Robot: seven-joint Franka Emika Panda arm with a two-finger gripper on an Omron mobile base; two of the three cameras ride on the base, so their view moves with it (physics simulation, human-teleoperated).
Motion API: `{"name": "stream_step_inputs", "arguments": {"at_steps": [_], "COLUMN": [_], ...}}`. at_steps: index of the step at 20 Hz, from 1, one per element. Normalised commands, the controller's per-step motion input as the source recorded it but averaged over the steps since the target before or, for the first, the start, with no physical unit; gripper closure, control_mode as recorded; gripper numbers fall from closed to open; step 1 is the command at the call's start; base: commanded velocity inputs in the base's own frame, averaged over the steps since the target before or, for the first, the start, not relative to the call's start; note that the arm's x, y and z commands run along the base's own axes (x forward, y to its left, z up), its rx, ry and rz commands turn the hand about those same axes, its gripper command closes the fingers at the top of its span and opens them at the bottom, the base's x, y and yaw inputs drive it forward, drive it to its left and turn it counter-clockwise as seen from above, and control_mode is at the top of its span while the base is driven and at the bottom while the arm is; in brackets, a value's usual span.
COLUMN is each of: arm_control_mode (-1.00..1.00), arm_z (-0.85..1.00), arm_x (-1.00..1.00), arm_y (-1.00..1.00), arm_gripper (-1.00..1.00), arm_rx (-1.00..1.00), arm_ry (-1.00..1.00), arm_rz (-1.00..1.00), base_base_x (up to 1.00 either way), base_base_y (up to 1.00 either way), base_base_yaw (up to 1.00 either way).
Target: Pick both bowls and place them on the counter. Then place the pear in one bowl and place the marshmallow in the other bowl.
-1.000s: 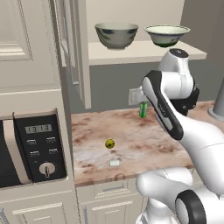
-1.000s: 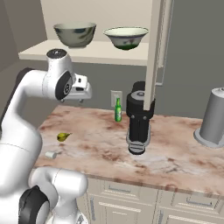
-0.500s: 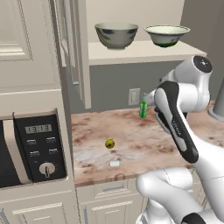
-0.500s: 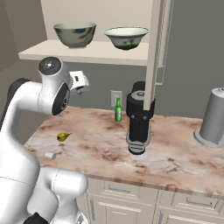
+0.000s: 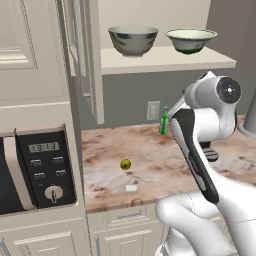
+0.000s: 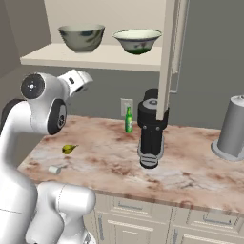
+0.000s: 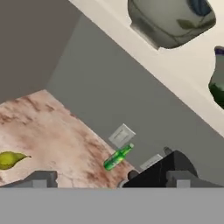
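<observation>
Marshmallow (image 6: 55, 169) shows only from base views, unlike pear (image 7: 11, 159).

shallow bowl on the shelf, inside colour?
Pale cream-green inside the shallow bowl; right base view shows it best.

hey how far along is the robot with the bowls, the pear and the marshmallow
Nothing looks done. The deep grey-green bowl and the shallow bowl sit on the cream shelf; the pear and marshmallow lie on the counter. The tool is open and empty, raised below the shelf. All four placements remain.
</observation>
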Motion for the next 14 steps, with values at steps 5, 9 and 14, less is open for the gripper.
{"name": "stream_step_inputs", "arguments": {"at_steps": [5,9,14], "arm_control_mode": [-1.00,-1.00,-1.00], "arm_z": [0.50,0.64,0.78], "arm_x": [0.00,0.00,0.00], "arm_y": [-0.01,-0.15,-0.04], "arm_gripper": [-1.00,-1.00,-1.00], "arm_rx": [-0.31,-0.23,-0.11], "arm_ry": [-0.13,-0.05,0.00], "arm_rz": [0.00,0.00,0.00], "base_base_x": [0.00,0.00,0.00], "base_base_y": [0.00,0.00,0.00], "base_base_yaw": [0.00,0.00,0.00]}}
